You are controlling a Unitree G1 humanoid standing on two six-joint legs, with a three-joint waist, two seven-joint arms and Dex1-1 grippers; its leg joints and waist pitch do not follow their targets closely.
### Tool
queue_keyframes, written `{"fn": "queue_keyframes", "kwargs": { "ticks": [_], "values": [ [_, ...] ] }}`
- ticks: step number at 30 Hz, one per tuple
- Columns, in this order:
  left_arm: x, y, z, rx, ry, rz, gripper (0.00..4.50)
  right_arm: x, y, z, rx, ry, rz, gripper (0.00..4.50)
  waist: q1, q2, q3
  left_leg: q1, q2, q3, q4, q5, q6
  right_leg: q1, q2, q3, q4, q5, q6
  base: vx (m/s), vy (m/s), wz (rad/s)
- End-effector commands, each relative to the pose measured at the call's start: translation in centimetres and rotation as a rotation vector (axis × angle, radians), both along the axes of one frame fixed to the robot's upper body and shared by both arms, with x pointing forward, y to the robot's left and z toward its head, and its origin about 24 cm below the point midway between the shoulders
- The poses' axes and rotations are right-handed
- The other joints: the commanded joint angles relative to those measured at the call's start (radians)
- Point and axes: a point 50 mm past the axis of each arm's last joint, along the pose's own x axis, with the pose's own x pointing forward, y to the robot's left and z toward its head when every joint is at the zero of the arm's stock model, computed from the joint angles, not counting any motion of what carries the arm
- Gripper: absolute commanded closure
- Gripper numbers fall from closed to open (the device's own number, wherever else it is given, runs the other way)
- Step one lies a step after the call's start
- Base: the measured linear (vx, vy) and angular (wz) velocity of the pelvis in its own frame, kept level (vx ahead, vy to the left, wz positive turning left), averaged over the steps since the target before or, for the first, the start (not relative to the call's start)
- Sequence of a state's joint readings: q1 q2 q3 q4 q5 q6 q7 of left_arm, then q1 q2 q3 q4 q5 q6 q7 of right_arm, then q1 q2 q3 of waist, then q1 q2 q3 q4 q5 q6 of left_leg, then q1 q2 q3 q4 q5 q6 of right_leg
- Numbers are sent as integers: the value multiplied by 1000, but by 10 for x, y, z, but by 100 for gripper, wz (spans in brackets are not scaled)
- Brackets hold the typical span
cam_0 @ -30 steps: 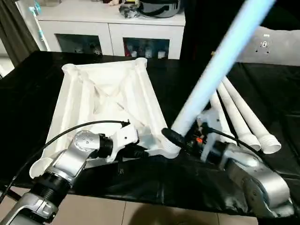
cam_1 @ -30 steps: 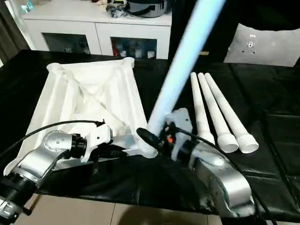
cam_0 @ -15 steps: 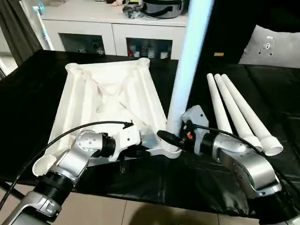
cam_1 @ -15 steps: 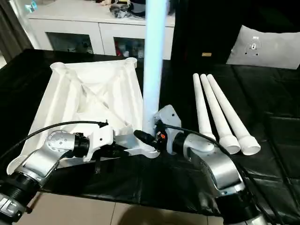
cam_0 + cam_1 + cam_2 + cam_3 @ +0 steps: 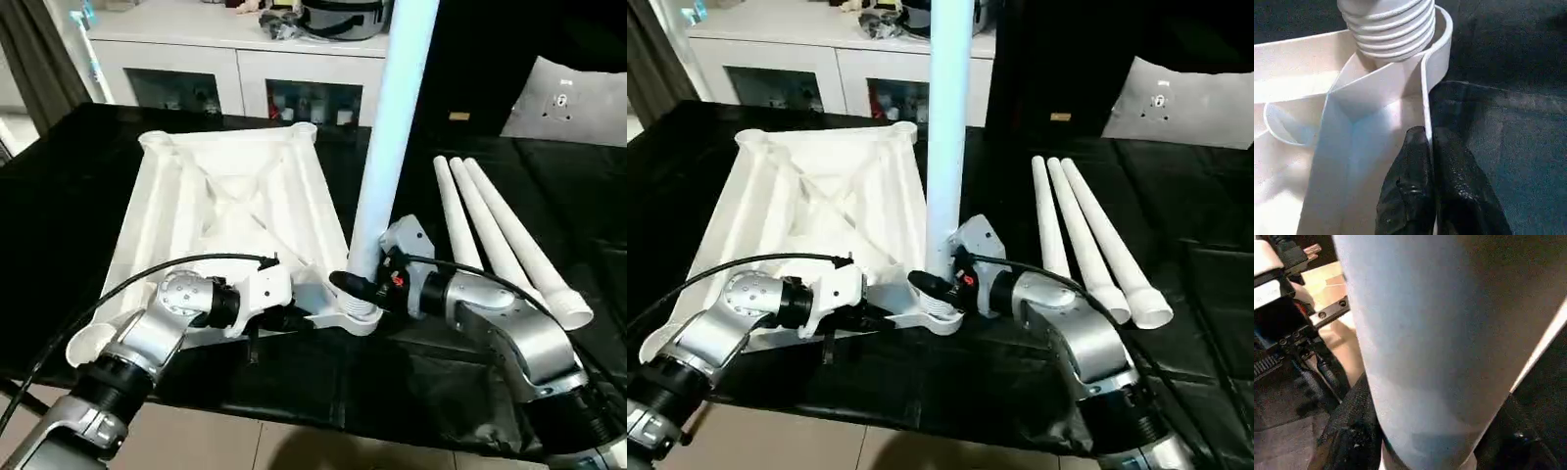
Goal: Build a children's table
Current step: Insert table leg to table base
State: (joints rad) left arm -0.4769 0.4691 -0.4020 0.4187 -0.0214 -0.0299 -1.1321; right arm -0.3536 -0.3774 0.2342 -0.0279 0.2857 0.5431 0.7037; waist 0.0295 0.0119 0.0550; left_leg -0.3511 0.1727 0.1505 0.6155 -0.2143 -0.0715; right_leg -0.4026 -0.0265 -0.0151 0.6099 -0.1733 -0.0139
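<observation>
One leg held near-upright in right gripper, jaws closed round its lower shaft, ribbed end entering corner socket just below that gripper; left gripper pinched shut on rim of upturned table top, steadying it. Likely first-leg fitting step, seating looks incomplete: needs straight push down, maybe twist. Three spare legs flat beyond right gripper on black table.

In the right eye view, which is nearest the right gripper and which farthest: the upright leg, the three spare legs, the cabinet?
From the right gripper:
1. Upright leg, in its grip.
2. Spare legs, lying to its right.
3. Cabinet, behind the table.
</observation>
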Motion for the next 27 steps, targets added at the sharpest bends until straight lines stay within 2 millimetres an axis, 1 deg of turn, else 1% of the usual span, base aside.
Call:
{"fn": "queue_keyframes", "kwargs": {
  "ticks": [1,2,3,4,5,6,7,8,9,10,11,12,13,14,15,17,18,20,22,25,26,27],
  "values": [
    [0,0,-2,33,-12,-38,450,-5,-10,-14,-23,87,-33,257,-3,-4,-53,0,40,-10,-82,-231,-7,36,-91,44,-97,-486,-115,0,0,0],
    [0,0,-2,33,-12,-38,450,-5,-10,-14,-23,87,-33,257,-2,-4,-52,-1,40,-10,-82,-230,-5,36,-90,45,-99,-486,-112,0,0,0],
    [1,0,-1,34,-22,-45,450,-7,-12,-12,-8,90,-39,257,-1,1,-54,2,41,-9,-83,-230,-5,37,-89,45,-99,-464,-116,0,0,0],
    [1,0,-1,34,-22,-45,450,-7,-12,-12,-8,90,-39,257,0,0,-54,1,42,-10,-83,-229,-6,37,-89,46,-96,-452,-118,0,0,0],
    [2,-1,0,31,-26,-50,450,-9,-14,-11,3,92,-45,257,1,1,-54,1,41,-9,-83,-229,-7,39,-88,45,-96,-440,-121,0,0,0],
    [2,-2,1,22,-24,-61,450,-11,-16,-11,8,96,-51,257,1,0,-54,0,40,-10,-84,-229,-8,40,-88,45,-94,-439,-123,0,0,0],
    [2,-3,1,17,-23,-65,450,-11,-17,-11,9,97,-53,257,1,2,-55,1,40,-9,-82,-234,-9,39,-90,45,-96,-445,-126,0,0,0],
    [2,-3,1,17,-22,-66,450,-11,-17,-12,8,98,-54,257,1,1,-55,0,40,-9,-82,-232,-10,39,-89,45,-96,-444,-127,0,0,0],
    [3,-4,0,20,-22,-64,450,-12,-17,-12,8,100,-57,257,2,9,-54,0,41,-10,-84,-235,-13,38,-90,45,-95,-437,-132,0,0,0],
    [3,-4,0,24,-22,-63,450,-12,-17,-12,12,101,-59,257,2,7,-56,2,42,-10,-83,-238,-14,39,-89,45,-95,-425,-137,0,0,0],
    [3,-3,-1,28,-21,-67,450,-12,-17,-12,17,102,-62,257,2,6,-56,2,42,-11,-84,-236,-15,39,-89,45,-92,-412,-141,0,0,0],
    [3,-3,-1,31,-20,-69,450,-13,-17,-11,21,102,-64,257,2,9,-55,2,43,-11,-85,-239,-16,39,-89,45,-92,-396,-148,0,0,0],
    [3,-3,-1,31,-20,-69,450,-13,-17,-11,21,102,-64,257,1,7,-55,2,43,-11,-85,-241,-17,41,-88,45,-90,-386,-154,0,0,0],
    [3,-3,-1,31,-20,-72,450,-12,-17,-12,22,103,-65,257,1,7,-55,2,42,-10,-85,-244,-18,40,-88,44,-90,-387,-155,0,0,0],
    [2,-2,-1,31,-20,-75,450,-12,-17,-12,23,104,-67,257,1,9,-55,2,41,-10,-84,-246,-18,41,-90,45,-92,-392,-156,0,0,0],
    [-1,-4,-2,20,-5,-106,450,-10,-15,-14,40,113,-72,257,2,6,-55,2,42,-10,-84,-249,-18,40,-92,45,-92,-410,-154,0,0,0],
    [-2,-4,-2,16,-1,-116,450,-10,-14,-15,46,115,-72,257,1,8,-54,1,42,-11,-85,-254,-19,40,-92,45,-93,-426,-150,0,0,0],
    [-3,-5,-2,10,6,-124,450,-9,-13,-16,54,122,-71,257,0,7,-55,1,42,-12,-85,-251,-20,41,-92,45,-93,-420,-150,0,0,0],
    [-5,-7,0,-4,23,-131,450,-9,-15,-20,51,135,-71,257,0,10,-54,1,42,-12,-85,-250,-19,40,-93,45,-92,-412,-154,0,0,0],
    [-5,-7,1,-17,31,-123,450,-9,-17,-22,60,149,-85,257,0,10,-54,0,42,-12,-86,-250,-19,42,-92,45,-91,-407,-158,0,0,0],
    [-5,-7,2,-28,36,-115,450,-9,-19,-24,73,161,-99,257,0,10,-54,1,43,-12,-87,-249,-19,41,-91,45,-91,-403,-159,0,0,0],
    [-4,-5,2,-32,38,-99,450,-12,-23,-29,124,186,-129,257,-1,13,-54,1,43,-12,-86,-254,-21,40,-92,45,-92,-400,-162,0,0,0]
  ]
}}
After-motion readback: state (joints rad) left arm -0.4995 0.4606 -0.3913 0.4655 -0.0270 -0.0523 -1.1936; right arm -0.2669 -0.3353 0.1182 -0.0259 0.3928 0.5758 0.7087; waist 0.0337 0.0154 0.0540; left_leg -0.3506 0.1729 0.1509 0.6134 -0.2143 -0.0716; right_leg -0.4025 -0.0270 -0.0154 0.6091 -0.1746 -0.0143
